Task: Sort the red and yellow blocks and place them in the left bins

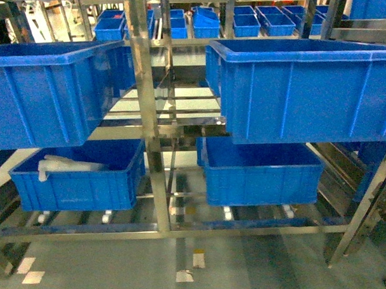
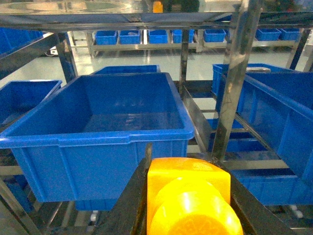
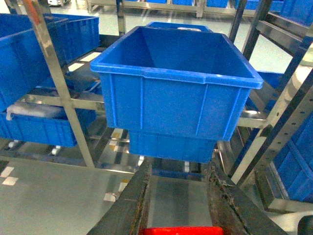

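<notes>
My left hand [image 2: 188,205] grips yellow block [image 2: 188,196]; right hand [image 3: 178,205] grips red block [image 3: 178,230]. Next: drop yellow into bin [image 2: 98,132] at 11 o'clock.

Neither arm shows in the head view; only the wrist views show the robot's own body.

In the left wrist view, the left tool [image 2: 188,196] reaches forward from the bottom edge, its two dark fingers [image 2: 131,203] spread to either side of a yellow block [image 2: 188,191] and pressing against its flanks, so the block sits clamped between them.

In the right wrist view, the right tool [image 3: 178,205] likewise points forward and slightly down, its two dark, worn fingers [image 3: 128,203] standing apart. A red block [image 3: 180,230] lies between them at the bottom edge, mostly cut off; whether the fingers grip it cannot be told.
</notes>
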Tool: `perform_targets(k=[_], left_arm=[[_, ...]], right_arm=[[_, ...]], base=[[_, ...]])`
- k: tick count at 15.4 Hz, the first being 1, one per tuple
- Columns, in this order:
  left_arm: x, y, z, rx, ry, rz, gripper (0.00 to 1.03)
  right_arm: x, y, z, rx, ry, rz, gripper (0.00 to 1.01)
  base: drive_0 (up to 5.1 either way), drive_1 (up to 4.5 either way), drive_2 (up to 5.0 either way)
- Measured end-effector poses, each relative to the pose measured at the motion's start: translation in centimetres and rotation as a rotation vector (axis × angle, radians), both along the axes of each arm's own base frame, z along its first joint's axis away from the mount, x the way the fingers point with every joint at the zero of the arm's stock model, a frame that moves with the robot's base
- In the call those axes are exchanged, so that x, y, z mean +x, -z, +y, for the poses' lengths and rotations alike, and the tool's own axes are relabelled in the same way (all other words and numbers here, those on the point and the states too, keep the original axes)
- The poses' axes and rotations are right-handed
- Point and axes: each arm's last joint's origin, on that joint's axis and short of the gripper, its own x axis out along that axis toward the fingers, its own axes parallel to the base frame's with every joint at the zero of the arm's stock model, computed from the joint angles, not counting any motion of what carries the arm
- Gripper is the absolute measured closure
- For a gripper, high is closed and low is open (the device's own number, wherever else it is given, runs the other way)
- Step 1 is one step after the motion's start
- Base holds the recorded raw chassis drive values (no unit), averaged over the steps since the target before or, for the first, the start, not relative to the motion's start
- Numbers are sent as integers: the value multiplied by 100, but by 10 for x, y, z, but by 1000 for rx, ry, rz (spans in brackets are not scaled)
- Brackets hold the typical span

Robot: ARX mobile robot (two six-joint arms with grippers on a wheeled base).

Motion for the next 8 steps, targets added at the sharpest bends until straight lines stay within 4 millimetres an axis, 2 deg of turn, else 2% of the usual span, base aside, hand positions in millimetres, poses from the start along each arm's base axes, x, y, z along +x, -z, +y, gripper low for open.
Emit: perform_targets(k=[4, 8], left_arm=[[0, 0, 0, 0, 3, 0, 77], [0, 0, 1, 0, -5, 0, 77]], right_arm=[[0, 0, 0, 0, 0, -1, 74], [0, 0, 0, 2, -6, 3, 74]], base=[[-489, 255, 255], [0, 0, 0]])
